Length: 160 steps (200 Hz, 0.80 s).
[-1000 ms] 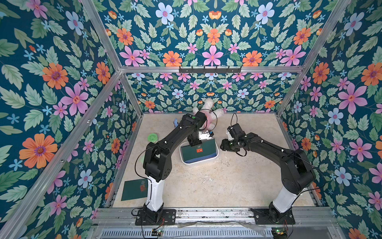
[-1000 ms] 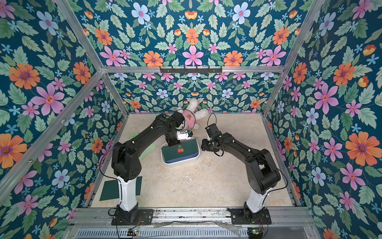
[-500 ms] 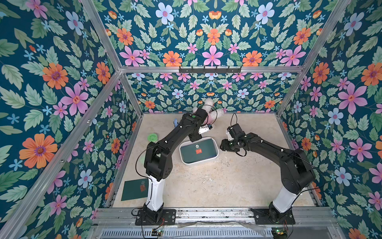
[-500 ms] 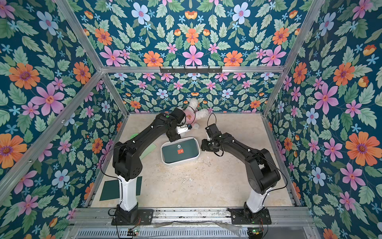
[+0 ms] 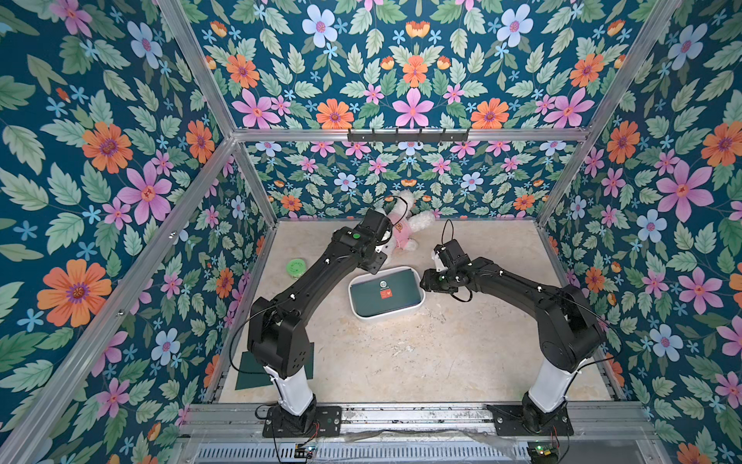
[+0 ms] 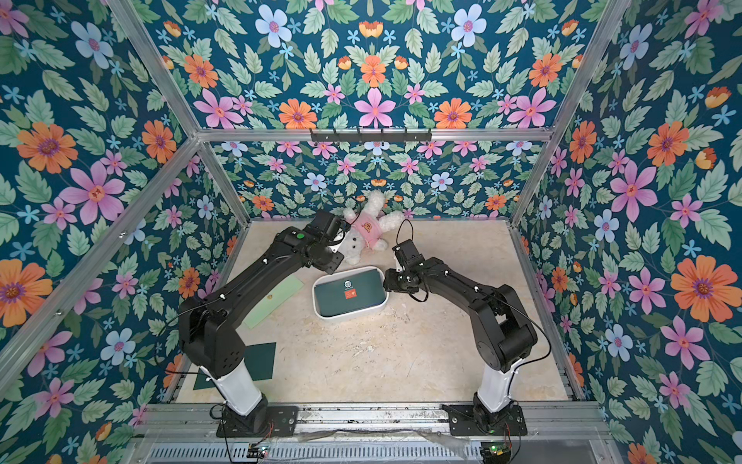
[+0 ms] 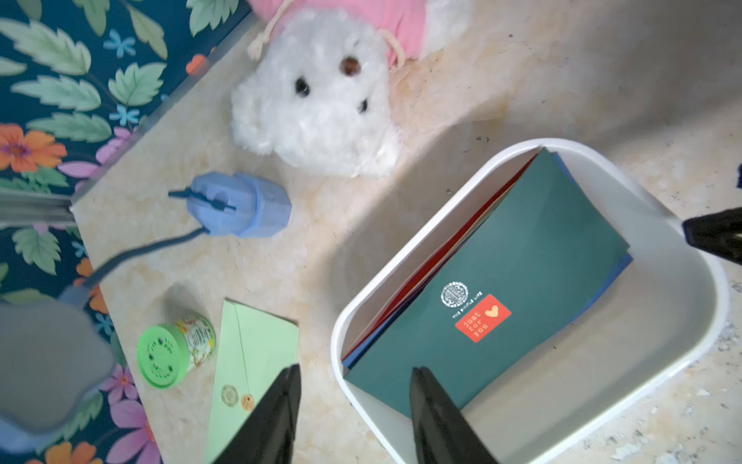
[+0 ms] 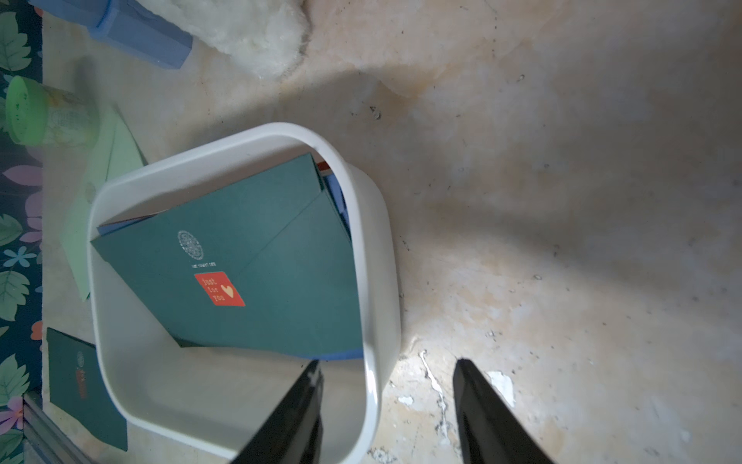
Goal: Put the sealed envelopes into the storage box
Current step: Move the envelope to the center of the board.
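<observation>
**Dark green envelope lies in the box**

The dark green envelope [image 7: 494,289] with a red sticker lies on top inside the white storage box [image 7: 401,257], mid-counter. The left gripper [image 7: 353,405] is spread, empty, above the box rim. The right gripper [image 8: 387,401] is spread, straddling the box wall.

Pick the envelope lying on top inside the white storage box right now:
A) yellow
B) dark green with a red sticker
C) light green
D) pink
B: the dark green envelope with its red sticker tops the stack in the storage box; the light green envelope lies outside on the table.
</observation>
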### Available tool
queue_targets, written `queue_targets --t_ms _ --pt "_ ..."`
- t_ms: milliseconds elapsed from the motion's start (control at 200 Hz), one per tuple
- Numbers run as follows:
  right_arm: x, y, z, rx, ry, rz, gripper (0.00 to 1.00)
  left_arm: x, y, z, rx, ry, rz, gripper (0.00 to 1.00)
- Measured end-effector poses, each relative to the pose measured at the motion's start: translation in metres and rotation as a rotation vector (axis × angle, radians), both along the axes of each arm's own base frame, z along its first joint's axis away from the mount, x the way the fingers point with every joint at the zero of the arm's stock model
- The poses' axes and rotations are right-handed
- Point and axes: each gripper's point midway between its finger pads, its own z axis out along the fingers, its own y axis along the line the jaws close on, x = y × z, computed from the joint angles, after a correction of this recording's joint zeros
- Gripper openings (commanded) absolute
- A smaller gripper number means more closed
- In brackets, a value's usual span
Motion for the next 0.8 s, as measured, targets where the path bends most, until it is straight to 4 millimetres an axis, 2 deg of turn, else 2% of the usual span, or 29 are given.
queue_targets --t_ms 70,375,510,680,800 --pt "0.001 0.004 -0.003 0.0 0.004 0.006 0.5 -0.006 0.016 -0.008 -0.039 0.004 0.08 0.53" --pt "0.0 0.004 -0.019 -0.012 0.03 0.008 0.37 -0.02 0.109 -0.047 -0.205 0.01 0.471 0.55" --pt "-0.003 0.004 -0.024 -0.009 0.041 0.013 0.26 -0.021 0.144 -0.064 -0.28 0.001 0.621 0.54" --pt "-0.003 0.005 -0.025 -0.004 0.038 0.01 0.22 -0.021 0.156 -0.087 -0.326 0.021 0.704 0.54" --pt "-0.003 -0.006 -0.025 -0.012 0.048 -0.026 0.21 -0.019 0.163 -0.105 -0.343 0.032 0.763 0.53"
